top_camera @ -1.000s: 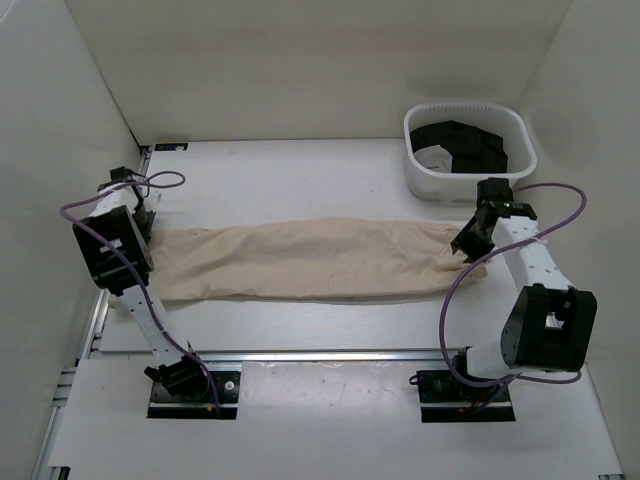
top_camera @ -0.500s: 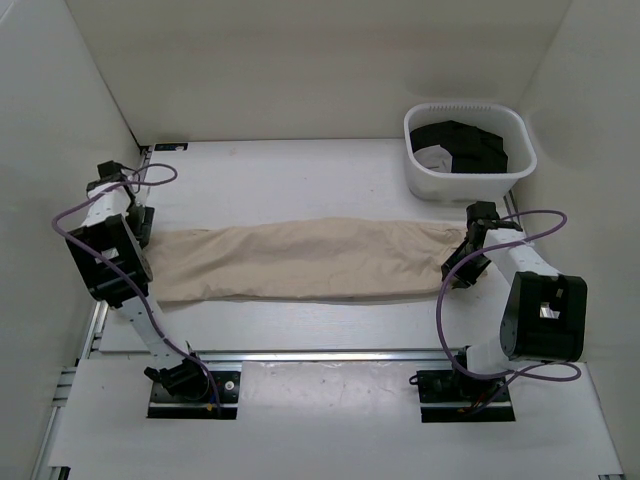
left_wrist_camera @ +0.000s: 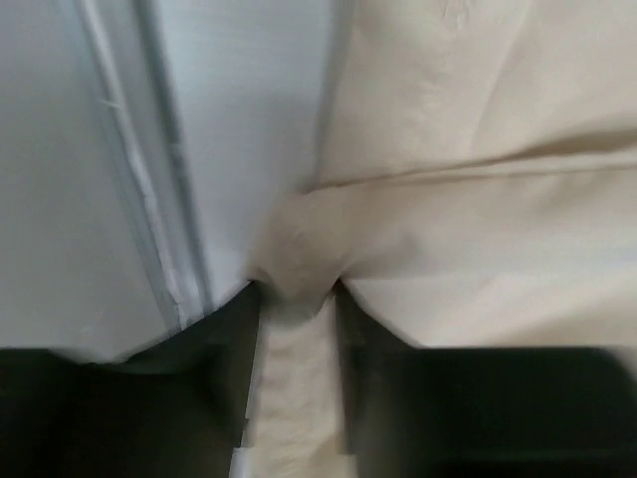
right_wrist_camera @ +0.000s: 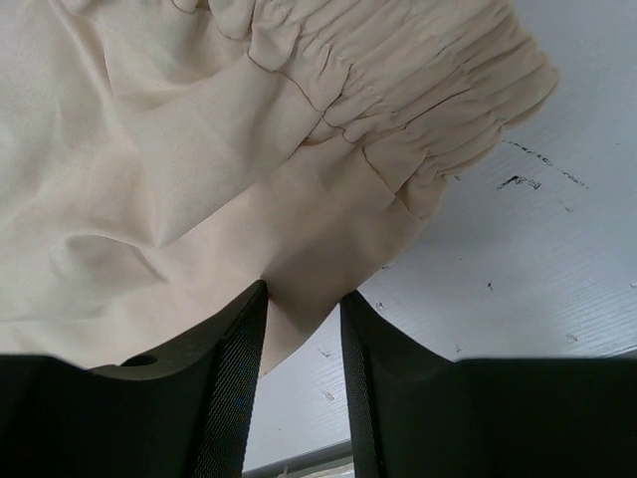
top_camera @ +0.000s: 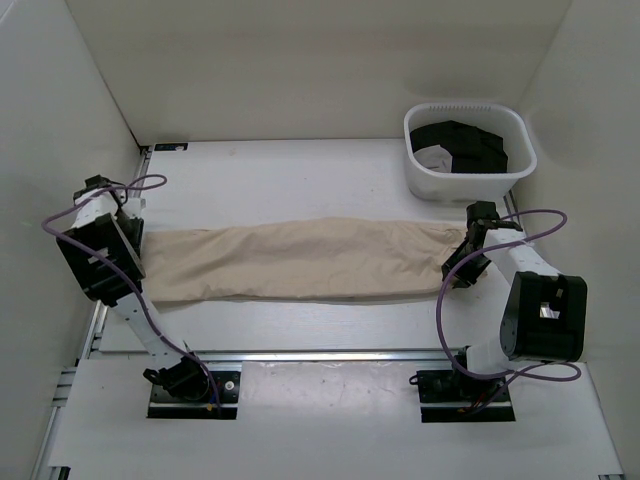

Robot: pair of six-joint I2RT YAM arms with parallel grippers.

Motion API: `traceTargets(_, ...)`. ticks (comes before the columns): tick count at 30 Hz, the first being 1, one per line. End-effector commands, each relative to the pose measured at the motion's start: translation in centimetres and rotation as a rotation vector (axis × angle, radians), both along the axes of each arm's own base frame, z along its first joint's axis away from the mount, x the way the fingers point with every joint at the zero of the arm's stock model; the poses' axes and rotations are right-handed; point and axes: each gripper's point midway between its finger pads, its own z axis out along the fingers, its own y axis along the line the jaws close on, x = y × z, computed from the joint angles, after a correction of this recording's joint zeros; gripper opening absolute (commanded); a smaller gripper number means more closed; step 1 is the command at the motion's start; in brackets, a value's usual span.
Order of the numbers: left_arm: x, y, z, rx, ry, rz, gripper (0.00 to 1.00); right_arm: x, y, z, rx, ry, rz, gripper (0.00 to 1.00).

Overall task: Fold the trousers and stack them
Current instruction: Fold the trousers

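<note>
Left gripper (left_wrist_camera: pixel 297 304) sits at the table's (top_camera: pixel 280 170) left edge with a bit of the trousers (top_camera: pixel 300 260) bunched between its fingers. It looks not quite closed yet, though that view's pretty blurry. The trousers lie flat across the table's middle, edge to edge. Right gripper (right_wrist_camera: pixel 304 299) is part open at the waistband corner by the right edge. So probably the fold's just starting: next they'd need to lift together and carry one end over the other.
</note>
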Motion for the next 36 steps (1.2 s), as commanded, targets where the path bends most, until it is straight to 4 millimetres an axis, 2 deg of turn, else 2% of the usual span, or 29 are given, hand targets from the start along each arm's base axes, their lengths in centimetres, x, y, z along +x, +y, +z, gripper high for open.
traceTargets(1,1.3,-0.5,0.0,-0.039,-0.029,-0.012,0.34,0.2,-0.3,-0.7,-0.010,0.002,0.009,0.41)
traceTargets(2,1.6,-0.3,-0.2,-0.039,-0.029,-0.012,0.14,0.0,-0.5,-1.2,-0.021,0.024,0.007,0.41)
traceTargets(7,3.4,0.5,2.6,-0.003,-0.115,-0.005,0.14,-1.0,-0.9,-2.6,-0.041,0.093,-0.021,0.40)
traceTargets(10,3.6,0.4,5.0,0.019,-0.171,-0.009,0.14,-1.3,-0.9,-3.1,-0.040,0.117,-0.021,0.40)
traceTargets(11,3.8,0.5,6.5,0.039,-0.207,-0.011,0.14,-1.4,-0.9,-3.3,-0.040,0.128,-0.020,0.40)
traceTargets(14,4.1,0.1,8.7,0.057,-0.258,-0.024,0.14,-1.7,-1.0,-3.5,-0.048,0.147,-0.021,0.40)
traceTargets(16,4.2,-0.1,9.1,0.055,-0.272,-0.028,0.14,-1.8,-1.1,-3.5,-0.049,0.148,-0.012,0.40)
traceTargets(19,4.6,-0.3,8.2,0.047,-0.260,-0.036,0.14,-1.8,-1.2,-3.5,-0.058,0.148,-0.013,0.40)
traceTargets(21,5.0,-0.1,6.8,0.031,-0.239,-0.023,0.14,-1.8,-1.5,-3.5,-0.072,0.150,-0.006,0.40)
traceTargets(23,5.1,0.3,5.7,0.040,-0.216,-0.017,0.14,-1.1,-1.6,-3.1,-0.077,0.120,0.017,0.45)
traceTargets(24,5.0,0.2,4.9,0.027,-0.199,-0.005,0.14,-0.1,-1.4,-2.1,-0.064,0.067,0.033,0.52)
traceTargets(25,5.2,0.5,4.9,0.041,-0.205,-0.003,0.14,0.8,-1.3,-1.3,-0.059,0.022,0.044,0.65)
traceTargets(26,5.3,0.7,4.4,0.046,-0.197,0.000,0.14,1.4,-1.4,-0.3,-0.066,-0.014,0.066,0.71)
traceTargets(27,5.3,0.7,4.0,0.041,-0.188,0.000,0.16,2.5,-1.5,1.8,-0.075,-0.082,0.074,0.78)
traceTargets(30,5.0,0.6,3.3,0.033,-0.171,0.001,0.22,3.4,-2.1,5.8,-0.120,-0.183,0.093,0.86)
traceTargets(32,5.0,0.6,3.3,0.031,-0.173,0.010,0.23,2.7,-3.6,7.7,-0.161,-0.205,0.048,0.94)
traceTargets(33,4.8,0.4,3.0,0.026,-0.164,0.010,0.25,2.2,-4.0,7.7,-0.157,-0.200,0.012,0.96)
traceTargets(34,4.8,0.4,3.0,0.026,-0.163,0.010,0.26,1.5,-4.8,7.5,-0.142,-0.188,-0.025,0.97)
traceTargets(35,4.6,0.3,2.7,0.021,-0.155,0.010,0.26,1.0,-4.6,7.1,-0.102,-0.185,-0.046,0.98)
traceTargets(36,4.5,0.3,2.7,0.021,-0.155,0.010,0.26,-0.3,-4.6,5.6,-0.087,-0.139,-0.060,0.98)
